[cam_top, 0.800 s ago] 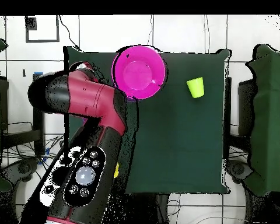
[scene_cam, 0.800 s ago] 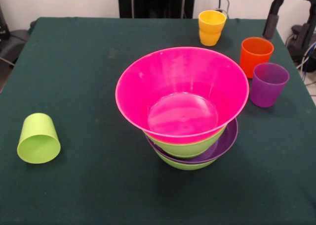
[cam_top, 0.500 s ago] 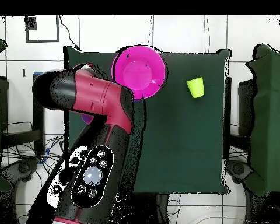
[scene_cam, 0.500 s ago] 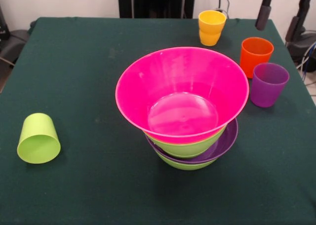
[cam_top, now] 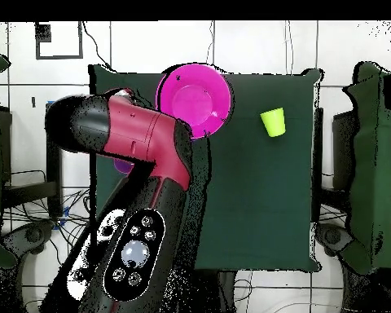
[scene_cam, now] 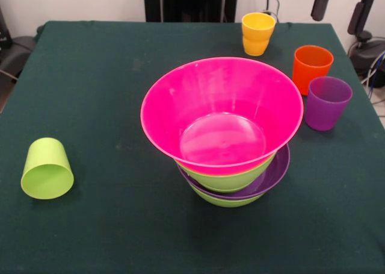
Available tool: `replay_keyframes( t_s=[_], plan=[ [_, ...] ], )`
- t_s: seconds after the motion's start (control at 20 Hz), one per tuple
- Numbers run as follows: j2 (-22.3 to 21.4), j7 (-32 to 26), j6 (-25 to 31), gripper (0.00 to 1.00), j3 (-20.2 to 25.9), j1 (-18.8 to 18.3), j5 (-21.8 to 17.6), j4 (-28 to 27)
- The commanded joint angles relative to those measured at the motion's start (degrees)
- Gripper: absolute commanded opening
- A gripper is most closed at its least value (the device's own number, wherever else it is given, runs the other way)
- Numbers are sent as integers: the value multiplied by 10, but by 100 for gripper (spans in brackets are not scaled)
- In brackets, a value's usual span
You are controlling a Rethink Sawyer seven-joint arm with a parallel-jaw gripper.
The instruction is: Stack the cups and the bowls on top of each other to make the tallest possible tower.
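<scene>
- Mid-table: tower (scene_cam: 231,165) already up, pink bowl (scene_cam: 221,108) on top, then lime green, wide purple, and lime green at the bottom.
- Still loose: yellow-orange cup (scene_cam: 257,33), orange cup (scene_cam: 311,68) and purple cup (scene_cam: 326,102), all upright on the cloth well off the stack; lime green cup (scene_cam: 46,168) tipped on its side, far across the table.
- So roughly bowls done, cups all left, by the look of it. Small red bowl nowhere visible.
- Gripper (scene_cam: 341,8) up at the top edge, above the orange cup, fingers spread apart, holding nothing.
- From overhead, arm (cam_top: 138,163) stretched over that side of the table, hiding most of those cups.
</scene>
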Motion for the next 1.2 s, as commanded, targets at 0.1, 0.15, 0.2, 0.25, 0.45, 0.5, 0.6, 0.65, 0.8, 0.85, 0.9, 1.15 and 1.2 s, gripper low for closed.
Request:
replay_keyframes(
  t_s=[0.1, 0.15, 0.2, 0.25, 0.45, 0.5, 0.6, 0.65, 0.8, 0.85, 0.9, 1.15, 1.2],
  plan=[
    [23, 83, 24, 100, 62, 18, -7, 21],
    [24, 87, 21, 100, 61, 21, -5, 22],
    [26, 91, 17, 100, 61, 23, -4, 24],
    [29, 95, 13, 100, 62, 25, -3, 25],
    [37, 104, -17, 100, 68, 30, 6, 42],
    [39, 105, -22, 100, 70, 31, 8, 46],
    [42, 108, -31, 100, 71, 33, 12, 50],
    [43, 107, -33, 100, 72, 33, 13, 51],
    [52, 108, -44, 100, 75, 34, 19, 53],
    [54, 107, -51, 100, 77, 34, 21, 56],
    [57, 107, -57, 100, 78, 34, 23, 58],
    [64, 102, -82, 100, 86, 32, 29, 66],
    [65, 99, -85, 100, 87, 31, 29, 68]
  ],
)
